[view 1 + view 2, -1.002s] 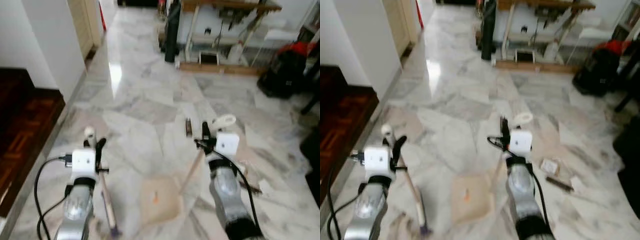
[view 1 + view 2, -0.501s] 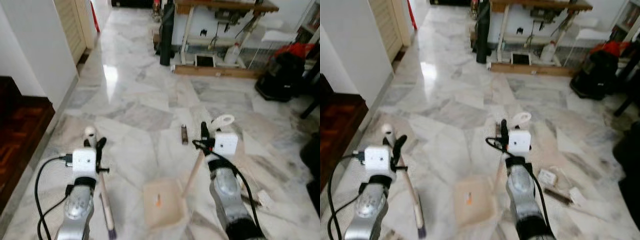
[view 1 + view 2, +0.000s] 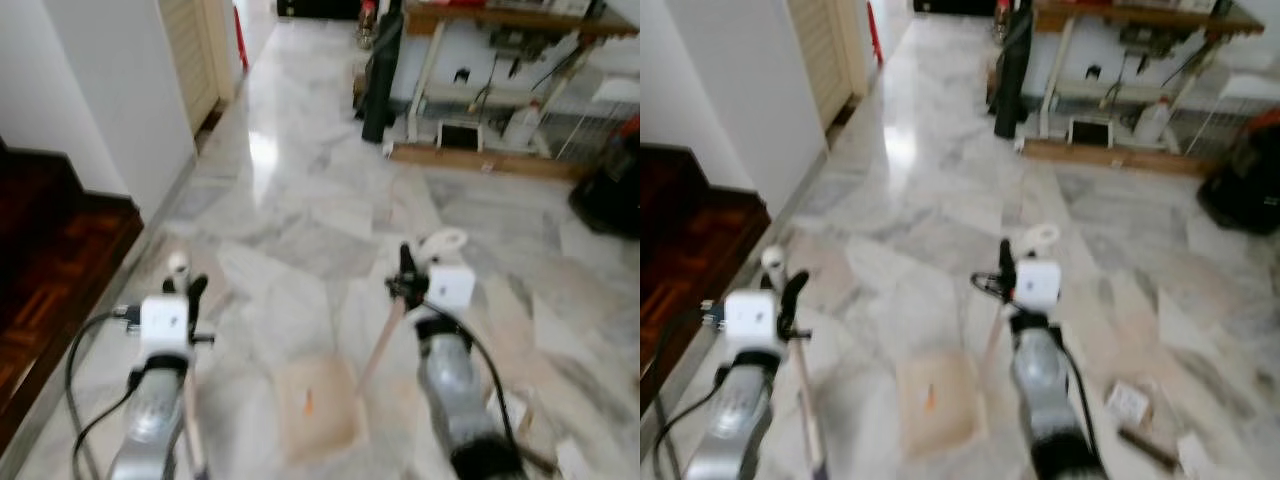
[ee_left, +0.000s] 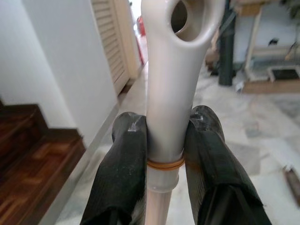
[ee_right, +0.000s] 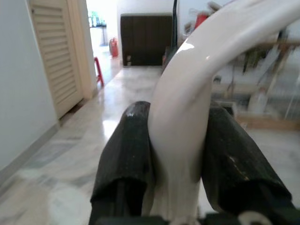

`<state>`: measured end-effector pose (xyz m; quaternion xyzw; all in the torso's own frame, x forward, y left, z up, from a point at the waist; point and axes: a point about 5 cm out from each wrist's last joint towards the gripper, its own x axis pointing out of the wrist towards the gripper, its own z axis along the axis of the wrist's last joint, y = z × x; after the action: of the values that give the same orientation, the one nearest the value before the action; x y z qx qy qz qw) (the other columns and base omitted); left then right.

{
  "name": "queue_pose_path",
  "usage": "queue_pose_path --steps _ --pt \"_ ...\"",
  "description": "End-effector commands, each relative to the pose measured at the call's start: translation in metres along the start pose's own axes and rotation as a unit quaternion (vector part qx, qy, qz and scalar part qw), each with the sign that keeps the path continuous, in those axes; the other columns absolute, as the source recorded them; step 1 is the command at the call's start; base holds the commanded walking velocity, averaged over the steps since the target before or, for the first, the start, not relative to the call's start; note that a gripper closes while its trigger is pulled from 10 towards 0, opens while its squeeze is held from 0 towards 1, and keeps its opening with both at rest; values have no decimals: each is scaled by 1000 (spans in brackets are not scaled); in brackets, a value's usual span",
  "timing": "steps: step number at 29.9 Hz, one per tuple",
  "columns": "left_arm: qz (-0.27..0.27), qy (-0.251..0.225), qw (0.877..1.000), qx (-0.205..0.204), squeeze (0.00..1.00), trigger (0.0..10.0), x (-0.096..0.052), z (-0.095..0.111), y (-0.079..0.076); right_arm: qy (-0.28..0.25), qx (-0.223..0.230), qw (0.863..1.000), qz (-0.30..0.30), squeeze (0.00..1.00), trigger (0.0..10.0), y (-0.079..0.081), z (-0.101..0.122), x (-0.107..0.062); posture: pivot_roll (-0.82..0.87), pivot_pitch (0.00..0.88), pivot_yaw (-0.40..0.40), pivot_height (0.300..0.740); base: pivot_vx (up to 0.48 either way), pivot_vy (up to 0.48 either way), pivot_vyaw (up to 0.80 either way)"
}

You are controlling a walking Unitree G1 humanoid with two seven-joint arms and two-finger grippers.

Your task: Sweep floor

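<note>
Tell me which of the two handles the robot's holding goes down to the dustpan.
The right gripper's handle; it slants down to the dustpan, unlike the left gripper's broom handle.

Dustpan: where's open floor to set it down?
Bare marble lies ahead, between the white wall and the workbench. The dustpan sits between both arms. Crowded: litter beside the right arm; wooden steps border the left gripper's side.

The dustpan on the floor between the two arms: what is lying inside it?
Inside the beige dustpan lies one small orange scrap; the blur hides any finer dust. The right gripper holds its white plastic handle. The marble floor beneath the pan is covered.
</note>
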<state>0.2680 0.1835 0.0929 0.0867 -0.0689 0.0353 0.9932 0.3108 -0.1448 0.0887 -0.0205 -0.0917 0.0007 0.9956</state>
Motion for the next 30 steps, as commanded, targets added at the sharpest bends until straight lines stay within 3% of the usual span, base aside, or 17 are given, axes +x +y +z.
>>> queue_pose_path --steps 1,30 --pt "3 -25 1000 8 0 10000 3 9 4 -28 1 1000 5 0 10000 4 12 6 112 18 -42 740 352 0 0" --pt "1 -27 1000 6 0 10000 5 10 2 -26 11 1000 2 0 10000 3 12 8 111 30 -43 740 346 0 0"
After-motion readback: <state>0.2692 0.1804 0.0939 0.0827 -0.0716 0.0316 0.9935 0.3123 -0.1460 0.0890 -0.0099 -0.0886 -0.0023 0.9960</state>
